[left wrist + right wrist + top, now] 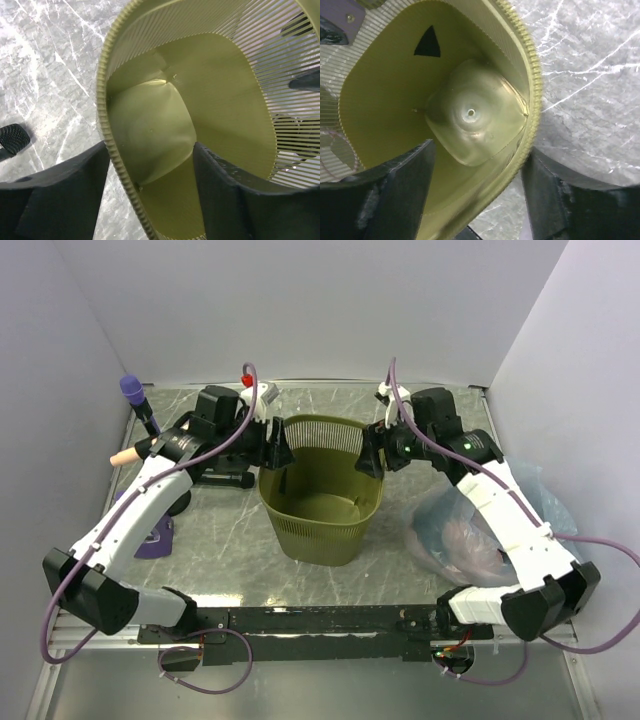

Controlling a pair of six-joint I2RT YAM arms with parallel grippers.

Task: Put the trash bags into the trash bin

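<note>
The olive-green slatted trash bin (pixel 320 490) stands in the middle of the table, and its inside looks empty. My left gripper (pixel 275 445) is open and straddles the bin's left rim (pixel 107 125), one finger outside and one finger (pixel 225 195) inside. My right gripper (pixel 372 452) is open and straddles the right rim (pixel 532 100), one finger (pixel 395 195) inside and one outside. The gap between the jaws is wide in both the left wrist view (pixel 150 150) and the right wrist view (pixel 479 150). No dark grey-black trash bag is in view.
A clear bluish bag (pixel 470 530) with pinkish contents lies right of the bin, under my right arm. A purple-headed brush (pixel 135 395) and a flat purple object (pixel 155 535) are at the left. A red-topped item (pixel 248 380) stands behind the bin.
</note>
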